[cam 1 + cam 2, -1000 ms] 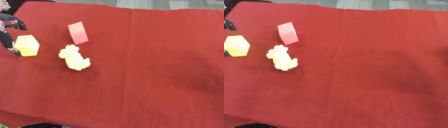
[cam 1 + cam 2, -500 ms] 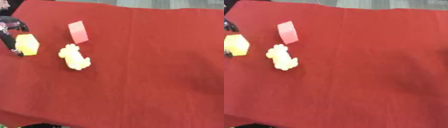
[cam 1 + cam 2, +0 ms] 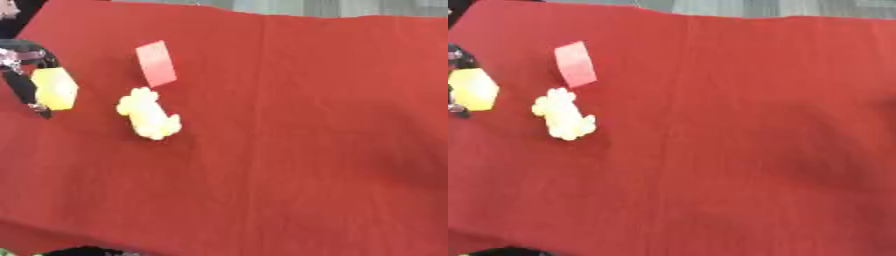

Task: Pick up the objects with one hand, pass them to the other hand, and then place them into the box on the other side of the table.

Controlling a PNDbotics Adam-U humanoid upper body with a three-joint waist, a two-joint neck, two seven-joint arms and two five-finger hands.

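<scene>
Three objects upper left; our left hand point(image 3: 24, 70) curls around the yellow hexagonal block point(image 3: 54, 88); shallow pinch, we risk dropping it.

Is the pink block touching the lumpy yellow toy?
No, the pink block lies just above the lumpy yellow toy, with a strip of red cloth between them.

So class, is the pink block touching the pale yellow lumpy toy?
Apart. The left eye view shows a strip of red cloth between the pink block and the pale yellow lumpy toy.
</scene>
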